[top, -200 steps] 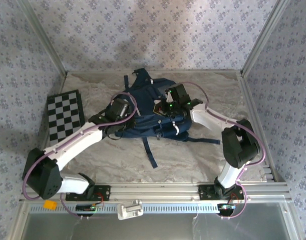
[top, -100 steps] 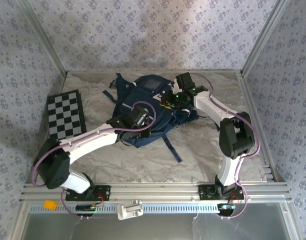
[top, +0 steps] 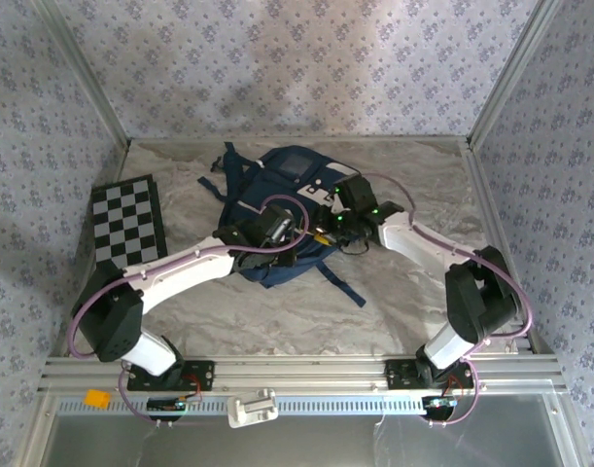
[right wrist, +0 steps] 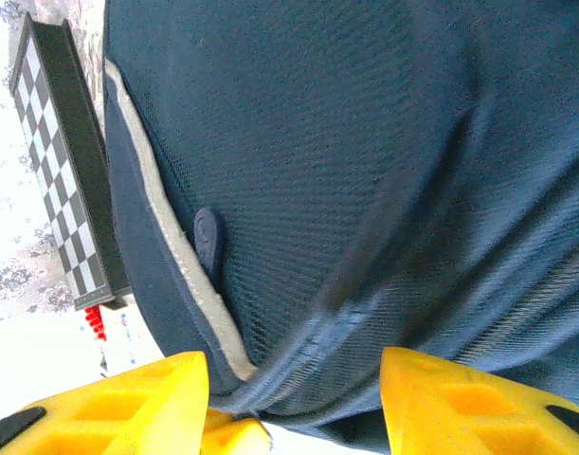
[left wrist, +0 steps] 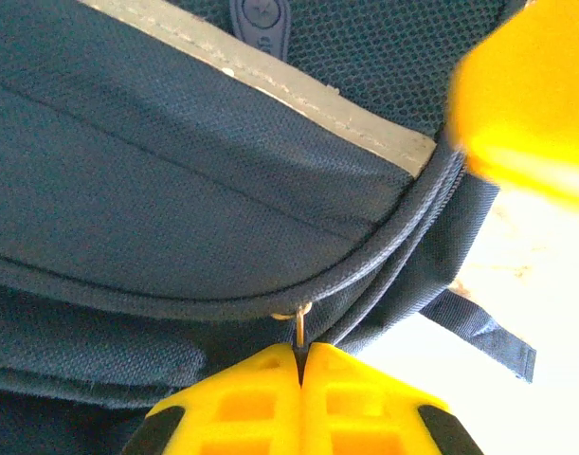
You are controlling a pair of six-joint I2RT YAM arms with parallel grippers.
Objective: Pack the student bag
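My left gripper [left wrist: 300, 362] pinches the zipper pull [left wrist: 299, 320] of the student bag [left wrist: 156, 199]. My right gripper [right wrist: 291, 377] has its jaws spread apart over the bag's fabric.

student bag [top: 253, 185] mid-table, left tool [top: 298, 243], right tool [top: 326, 226] meeting atop it, checkerboard [top: 128, 232] left

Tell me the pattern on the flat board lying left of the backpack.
Black-and-white checks; the board shows best in the top external view.

Diffuse light is filling the overhead view evenly, laying soft shadows on the table [top: 403, 302]. In the wrist views the background is washing out to white; one yellow finger [left wrist: 526, 104] and the right side of the backpack [right wrist: 431, 218] are blurring.
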